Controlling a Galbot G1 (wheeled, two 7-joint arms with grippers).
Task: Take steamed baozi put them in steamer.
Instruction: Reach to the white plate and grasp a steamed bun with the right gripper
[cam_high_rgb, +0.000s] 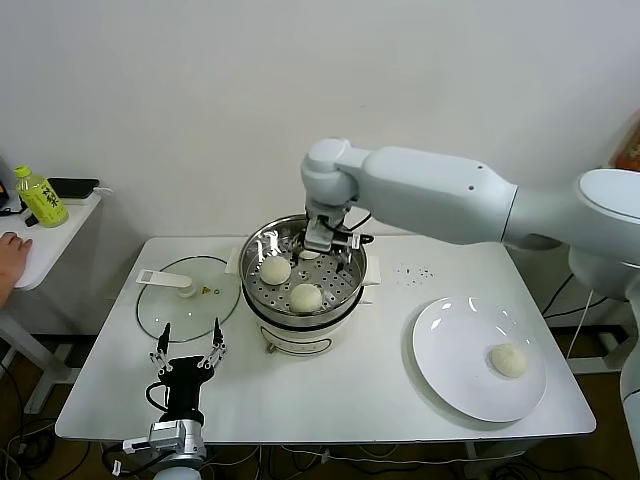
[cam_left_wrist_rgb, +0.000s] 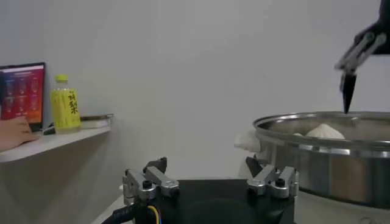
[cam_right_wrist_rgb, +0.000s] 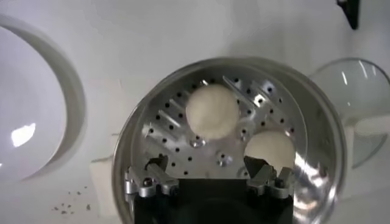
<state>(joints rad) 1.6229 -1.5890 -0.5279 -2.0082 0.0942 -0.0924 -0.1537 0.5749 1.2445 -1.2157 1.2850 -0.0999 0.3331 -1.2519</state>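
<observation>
The steel steamer (cam_high_rgb: 248, 268) stands mid-table with two steamed baozi (cam_high_rgb: 276, 270) (cam_high_rgb: 306, 297) on its perforated tray. A third white bun (cam_high_rgb: 311, 254) peeks out under my right gripper (cam_high_rgb: 318, 242), which hangs open over the steamer's back part, holding nothing. In the right wrist view the open fingers (cam_right_wrist_rgb: 206, 164) sit just above the tray, two baozi (cam_right_wrist_rgb: 211, 109) (cam_right_wrist_rgb: 270, 149) beyond them. One more baozi (cam_high_rgb: 508, 360) lies on the white plate (cam_high_rgb: 455, 340) at the right. My left gripper (cam_high_rgb: 188, 352) is held open near the front left edge.
A glass lid (cam_high_rgb: 190, 295) with a white handle lies left of the steamer. A side table at far left carries a yellow bottle (cam_high_rgb: 40, 197), and a person's hand (cam_high_rgb: 12, 250) rests there. The steamer wall (cam_left_wrist_rgb: 341, 164) rises close by the left gripper (cam_left_wrist_rgb: 210, 173).
</observation>
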